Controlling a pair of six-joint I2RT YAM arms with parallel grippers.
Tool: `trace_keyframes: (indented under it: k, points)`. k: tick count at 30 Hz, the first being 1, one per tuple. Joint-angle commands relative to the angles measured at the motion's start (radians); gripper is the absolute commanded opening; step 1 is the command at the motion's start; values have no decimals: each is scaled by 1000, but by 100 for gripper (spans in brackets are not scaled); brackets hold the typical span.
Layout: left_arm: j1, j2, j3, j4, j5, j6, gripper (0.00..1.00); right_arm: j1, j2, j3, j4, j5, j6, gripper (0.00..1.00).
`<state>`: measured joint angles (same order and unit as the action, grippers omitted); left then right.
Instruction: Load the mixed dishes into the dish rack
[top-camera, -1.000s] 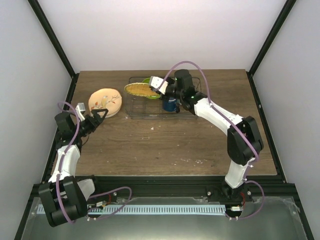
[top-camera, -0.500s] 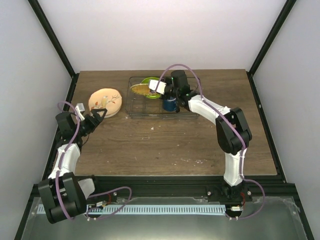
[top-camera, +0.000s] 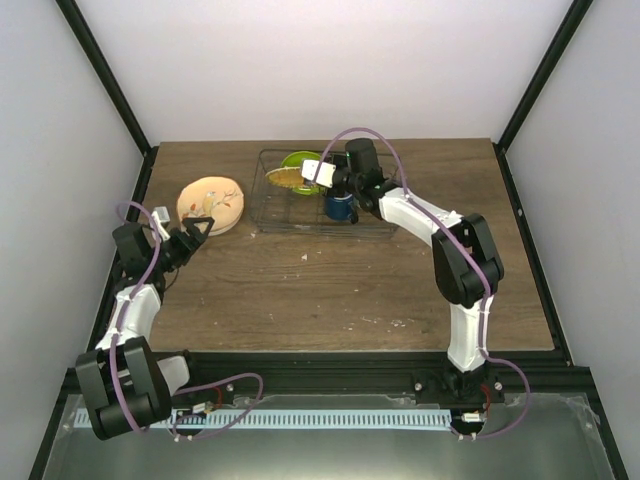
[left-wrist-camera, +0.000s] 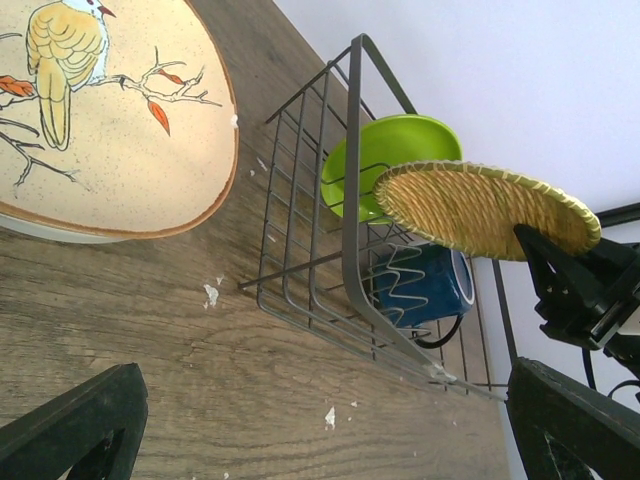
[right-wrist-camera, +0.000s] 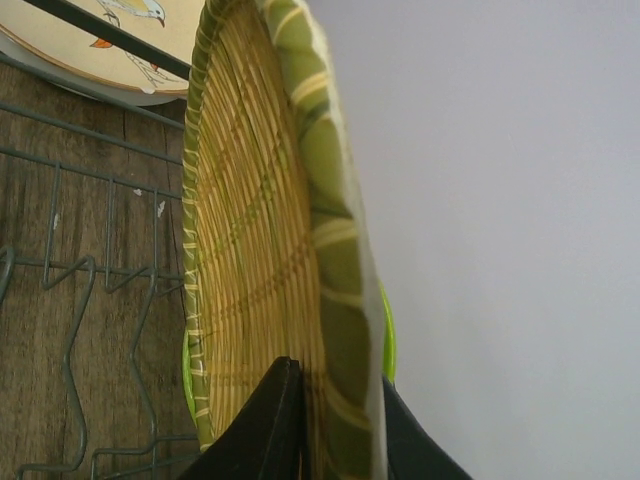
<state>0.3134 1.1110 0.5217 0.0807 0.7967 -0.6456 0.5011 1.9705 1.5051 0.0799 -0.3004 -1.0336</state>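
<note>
My right gripper (top-camera: 322, 175) is shut on the rim of the tan woven-look plate (top-camera: 285, 178) and holds it on edge over the left end of the dark wire dish rack (top-camera: 320, 229). In the right wrist view my fingers (right-wrist-camera: 270, 425) pinch the woven plate (right-wrist-camera: 250, 220), with the lime-green plate (right-wrist-camera: 388, 340) just behind it. The lime-green plate (left-wrist-camera: 385, 150) stands in the rack. The dark blue mug (left-wrist-camera: 420, 280) lies inside the rack. The beige patterned plate (top-camera: 210, 203) lies face up on the table left of the rack. My left gripper (top-camera: 200, 228) is open, at the near edge of the beige plate. The mint bowl is out of view.
The rack's left end wall (left-wrist-camera: 350, 250) stands between the beige plate (left-wrist-camera: 100, 130) and the dishes inside. Small white crumbs (left-wrist-camera: 212, 293) lie on the wooden table (top-camera: 330, 290) in front of the rack. Black frame posts (top-camera: 105, 80) flank the table.
My right gripper has tipped the tan woven-look plate more upright and lowered it toward the rack's left end, beside the lime-green plate. The left arm has barely moved.
</note>
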Motion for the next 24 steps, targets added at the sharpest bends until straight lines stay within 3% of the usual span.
trace_keyframes:
  k: [1,15,24]
  points:
    - [-4,6,2,31,5,14,100,-21,4,62,9,63,-46,4]
    - [-3,11,-1,36,10,9,100,-27,-6,21,-24,75,-45,4]
    - [-4,19,0,39,11,6,100,-27,10,19,-69,55,-16,19]
